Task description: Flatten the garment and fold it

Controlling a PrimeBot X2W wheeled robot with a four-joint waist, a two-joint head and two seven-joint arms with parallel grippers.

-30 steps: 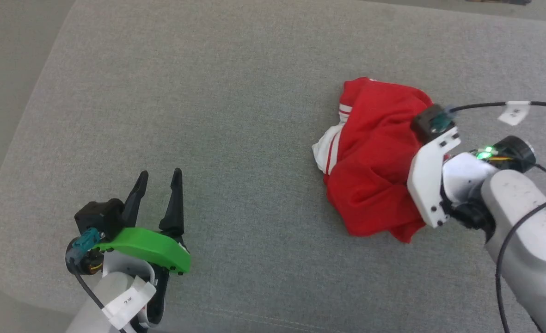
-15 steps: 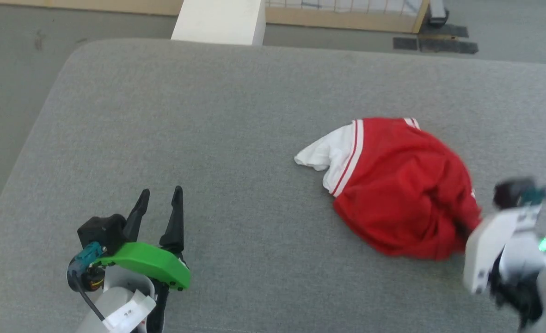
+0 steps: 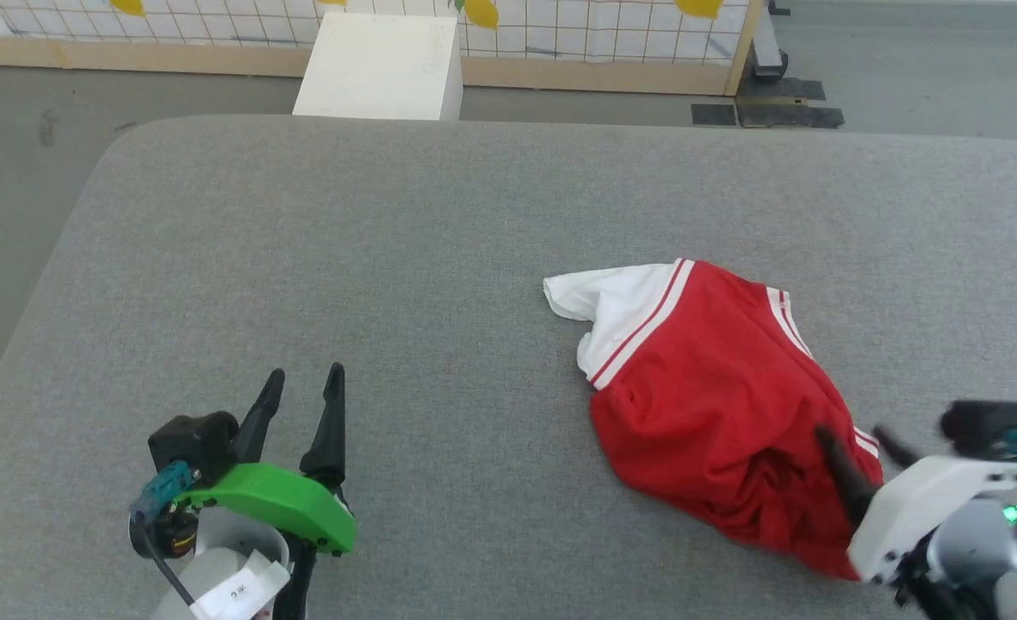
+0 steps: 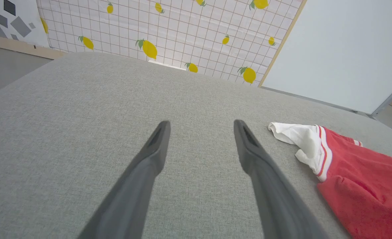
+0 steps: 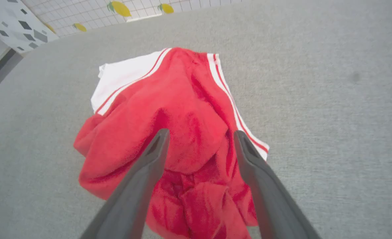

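shirt [image 3: 715, 405] crumpled; right claw [image 5: 201, 133] spread over it, left claw [image 4: 201, 123] spread, idle. i'd pinch one hem layer, drag flat.

Crumpled garment [image 3: 715, 405], right claw [image 3: 848, 430] (spread) at its edge, left claw [image 3: 306, 370] well apart
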